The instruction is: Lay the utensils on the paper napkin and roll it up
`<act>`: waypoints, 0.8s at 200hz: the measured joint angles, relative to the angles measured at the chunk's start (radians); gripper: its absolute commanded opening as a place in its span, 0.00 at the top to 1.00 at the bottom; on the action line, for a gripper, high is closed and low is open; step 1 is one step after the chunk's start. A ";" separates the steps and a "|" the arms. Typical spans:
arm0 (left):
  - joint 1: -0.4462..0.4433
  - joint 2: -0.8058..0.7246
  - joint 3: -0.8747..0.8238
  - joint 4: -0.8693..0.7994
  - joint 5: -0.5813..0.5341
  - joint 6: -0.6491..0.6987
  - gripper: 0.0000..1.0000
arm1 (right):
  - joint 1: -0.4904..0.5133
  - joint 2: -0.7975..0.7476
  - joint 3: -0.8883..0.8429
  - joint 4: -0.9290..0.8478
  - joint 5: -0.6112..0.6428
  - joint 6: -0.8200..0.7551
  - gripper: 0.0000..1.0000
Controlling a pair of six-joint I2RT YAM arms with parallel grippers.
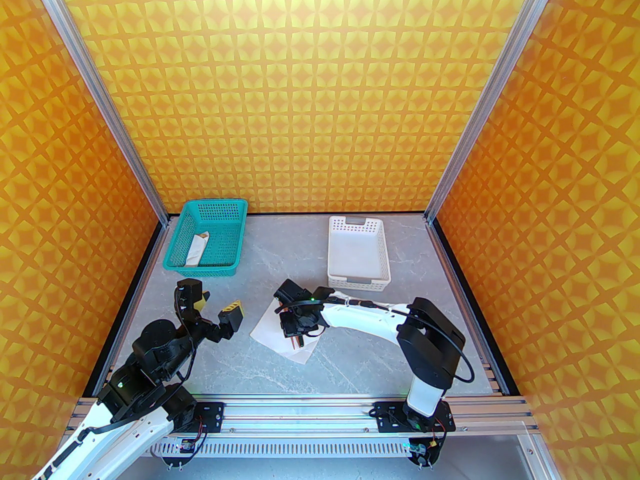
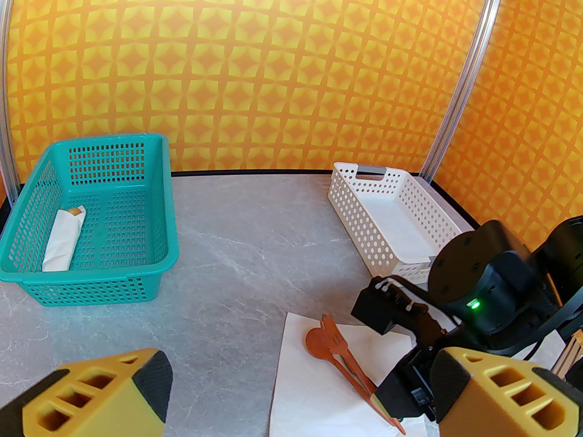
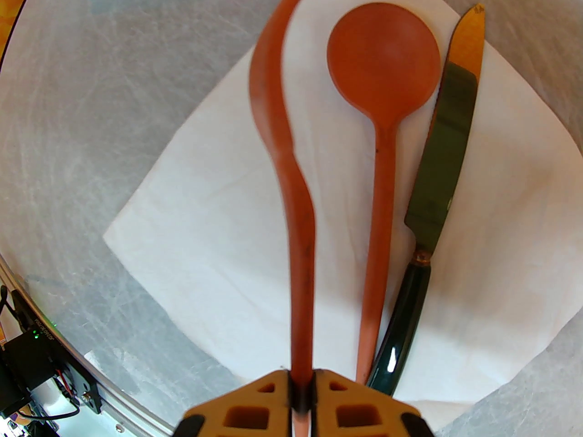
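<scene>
The white paper napkin [image 3: 205, 226] lies flat on the grey table, also seen in the top view [image 1: 265, 330]. A reddish-brown spoon [image 3: 382, 62] and a knife [image 3: 448, 121] with a shiny metal blade and dark handle rest side by side on it. My right gripper [image 3: 300, 394] is shut on the handle end of the orange fork [image 3: 291, 189], which is turned on its edge left of the spoon, over the napkin. Whether the fork touches the paper I cannot tell. My left gripper [image 1: 216, 307] hovers open to the napkin's left, nothing between its fingers [image 2: 492, 389].
A teal basket [image 1: 215, 203] stands at the back left and holds a rolled white paper bundle [image 1: 196, 250]. A white perforated basket [image 1: 357, 282] sits at the back right, just beyond the right arm. Orange patterned walls enclose the table.
</scene>
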 measured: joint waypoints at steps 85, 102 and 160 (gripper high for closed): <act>0.000 0.035 0.000 0.000 0.002 0.000 0.01 | 0.000 0.039 0.000 0.014 0.012 0.000 0.86; 0.000 0.035 0.000 0.001 0.002 0.000 0.01 | 0.000 0.042 0.000 0.016 0.021 0.000 0.86; 0.000 0.035 0.000 0.001 0.002 0.000 0.01 | 0.000 0.062 0.000 0.016 0.037 -0.001 0.85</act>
